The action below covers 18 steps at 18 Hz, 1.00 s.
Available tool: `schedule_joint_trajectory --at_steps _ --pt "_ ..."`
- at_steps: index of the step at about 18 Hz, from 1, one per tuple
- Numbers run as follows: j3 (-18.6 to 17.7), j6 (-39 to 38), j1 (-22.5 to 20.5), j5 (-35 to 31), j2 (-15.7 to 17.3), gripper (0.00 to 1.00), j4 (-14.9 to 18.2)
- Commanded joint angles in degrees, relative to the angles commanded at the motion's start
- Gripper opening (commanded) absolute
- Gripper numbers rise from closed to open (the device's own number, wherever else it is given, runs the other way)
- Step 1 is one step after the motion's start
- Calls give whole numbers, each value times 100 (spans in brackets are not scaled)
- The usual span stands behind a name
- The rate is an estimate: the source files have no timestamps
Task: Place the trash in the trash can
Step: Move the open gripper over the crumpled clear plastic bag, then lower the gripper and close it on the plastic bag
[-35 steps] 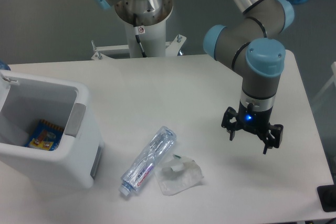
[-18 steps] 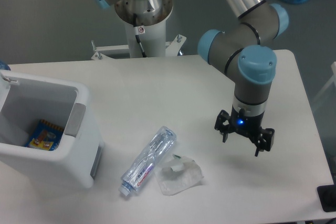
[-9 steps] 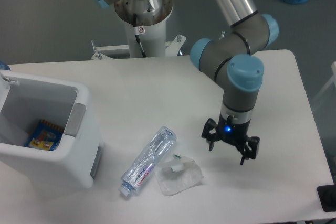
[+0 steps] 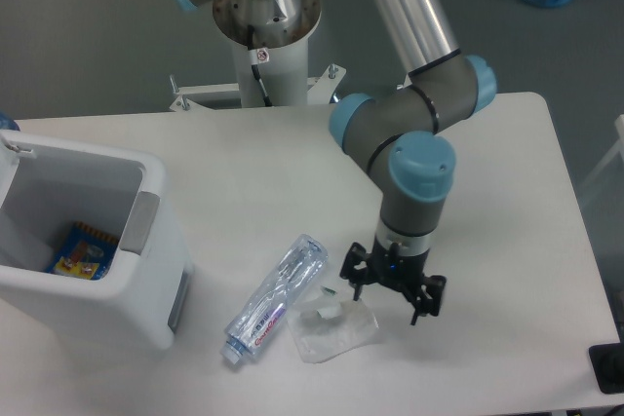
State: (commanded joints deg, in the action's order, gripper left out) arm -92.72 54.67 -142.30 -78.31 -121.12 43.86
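Trash can (image 4: 146, 241) sits at the left edge of the table (image 4: 292, 163), white with a grey handle panel on its right side; a blue-yellow packet (image 4: 80, 250) lies on its floor. Right of it, well apart from the can, the crushed bottle (image 4: 276, 297) lies flat on the table, cap end toward the front, white-purple label facing up. Just beside the bottle's lower half, the crumpled wrapper (image 4: 331, 326) lies on the table, close to or touching the bottle, can't tell which. Gripper (image 4: 392, 291) hangs pointing down at the wrapper's upper right edge, fingers spread, nothing between them. Can't tell whether its left finger touches the wrapper or is just above it. Both trash items are outside the can. Arm base (image 4: 263, 17) stands behind the table's far edge.
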Motion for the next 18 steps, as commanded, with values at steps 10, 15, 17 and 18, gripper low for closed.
schedule_joint_trajectory --at_steps 10,15,17,18 --pt "-220 17 291 -140 -61 70 9" --pt "-177 -52 335 -158 -123 0 0" --pt "-141 -62 335 -158 -123 0 0" --pt "-115 -62 326 -150 -123 0 0"
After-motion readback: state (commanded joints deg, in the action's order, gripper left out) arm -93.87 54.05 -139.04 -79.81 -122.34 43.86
